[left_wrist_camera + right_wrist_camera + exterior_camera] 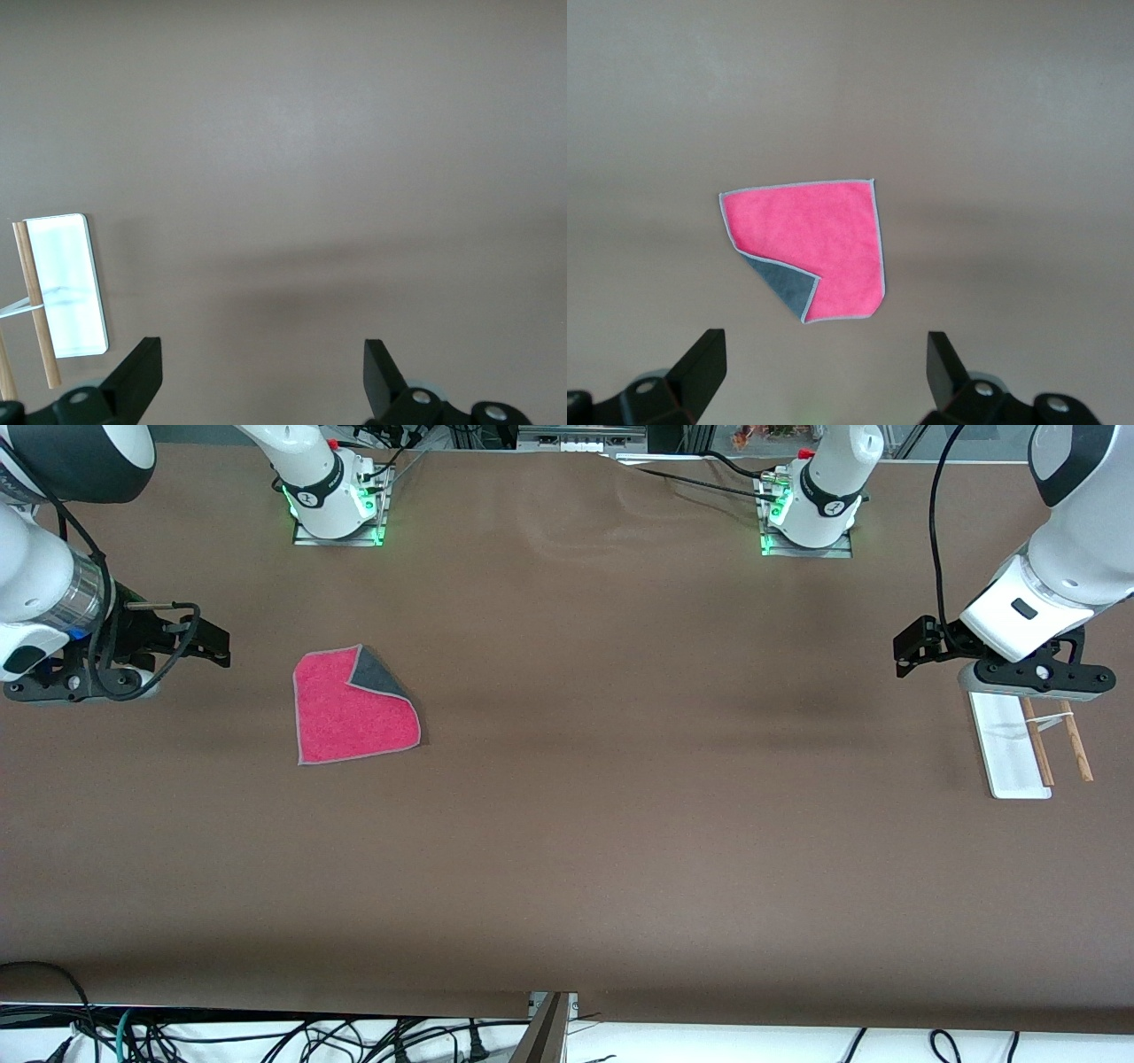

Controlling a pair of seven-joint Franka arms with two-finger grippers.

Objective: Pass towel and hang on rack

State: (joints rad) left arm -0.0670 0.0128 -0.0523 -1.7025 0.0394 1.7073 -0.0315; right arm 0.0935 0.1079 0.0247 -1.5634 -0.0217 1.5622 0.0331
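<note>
- The towel (354,708) lies flat on the brown table (620,824), pink-red side up, toward the right arm's end; the corner pointing toward the robots' bases is folded over, showing dark grey, and a thin grey edging runs round it.
- No writing or label can be read on the towel or on the rack.
- The rack (1010,748) stands well apart from the towel, at the left arm's end of the table: a flat white base with two thin wooden rods (1038,742) joined by a white crosspiece.
- The right gripper (208,642) hangs above the table near the towel, out toward the table's end, with nothing in it; the right wrist view shows its fingers (704,363) spread wide and the towel (811,248) lying apart from them.
- The left gripper (912,646) hangs far from the towel, beside the rack's base, with its fingers (142,367) parted and empty.
- The table covering is plain matte brown, lightly creased near the robots' bases; cables (266,1041) trail below the table edge nearest the front camera.
</note>
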